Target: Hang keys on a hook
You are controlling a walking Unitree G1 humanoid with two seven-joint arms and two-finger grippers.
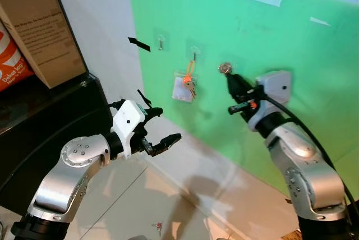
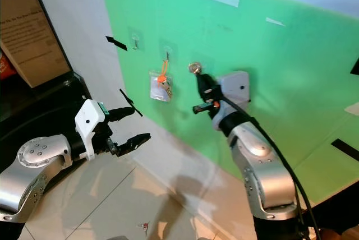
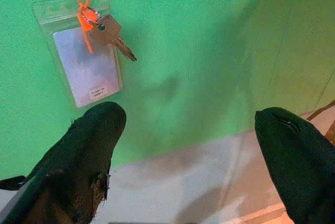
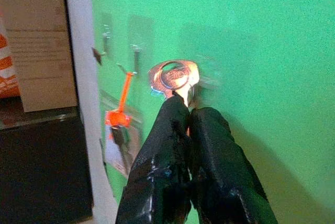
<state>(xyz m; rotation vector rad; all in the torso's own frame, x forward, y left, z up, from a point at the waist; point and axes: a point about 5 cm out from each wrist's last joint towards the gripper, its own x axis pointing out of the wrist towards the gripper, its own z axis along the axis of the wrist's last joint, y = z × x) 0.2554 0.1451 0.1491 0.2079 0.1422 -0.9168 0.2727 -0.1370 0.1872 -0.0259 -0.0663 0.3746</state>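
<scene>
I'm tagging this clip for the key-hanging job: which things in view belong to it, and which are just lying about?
Part of the job:
- copper-coloured key, pinched in the right gripper
- hook at the key
- empty hook
- hung key with badge

Lying about:
- cardboard box
- left gripper, open, idle
- small object on floor

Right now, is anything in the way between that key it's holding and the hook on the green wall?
Nothing visible. The right gripper has its jaws shut on the key, held up right at the rightmost hook. The tagged keys hang on the neighbouring hook, off to the side, and the left gripper is lower down, open.
</scene>
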